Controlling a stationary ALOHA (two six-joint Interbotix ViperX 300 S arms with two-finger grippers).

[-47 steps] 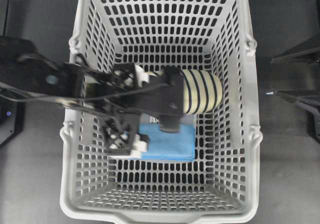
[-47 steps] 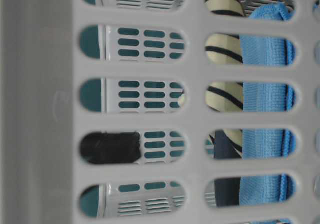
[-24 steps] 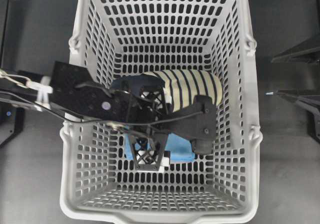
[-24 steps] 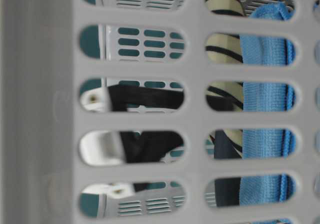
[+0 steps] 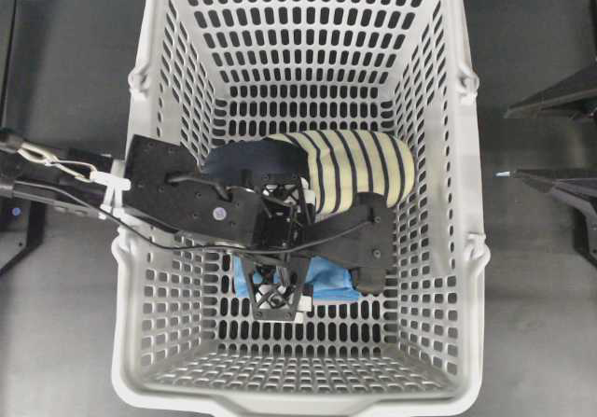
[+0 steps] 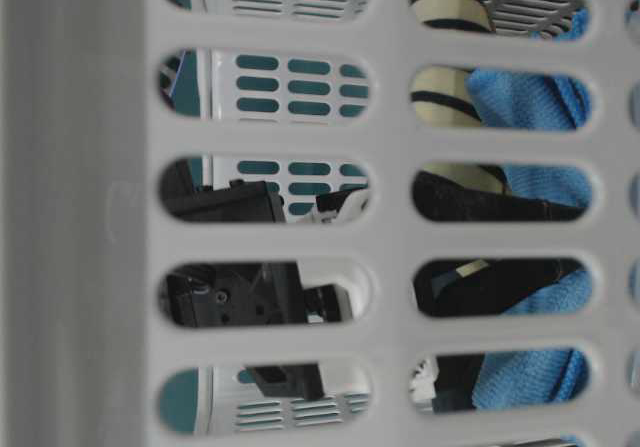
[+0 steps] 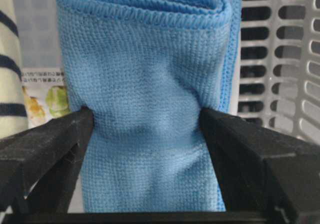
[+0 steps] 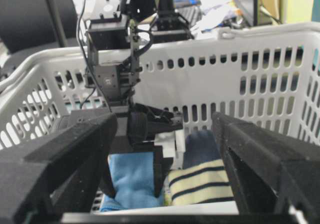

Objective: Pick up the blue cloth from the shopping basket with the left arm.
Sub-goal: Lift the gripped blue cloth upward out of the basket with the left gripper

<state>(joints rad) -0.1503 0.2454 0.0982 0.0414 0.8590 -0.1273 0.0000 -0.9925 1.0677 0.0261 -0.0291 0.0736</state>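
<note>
My left pincer (image 7: 145,129) reaches down inside the grey shopping basket (image 5: 438,249) and is clamped on the blue cloth (image 7: 145,83), both fingers (image 7: 45,144) pressing its sides so the fabric bunches between them. The cloth lies on the basket floor right under the pincer. Just beside the pincer lies the cream-and-navy striped slipper (image 5: 359,167). My right pincer (image 8: 165,174) hangs outside the basket, jaws spread wide, gripping nothing.
</note>
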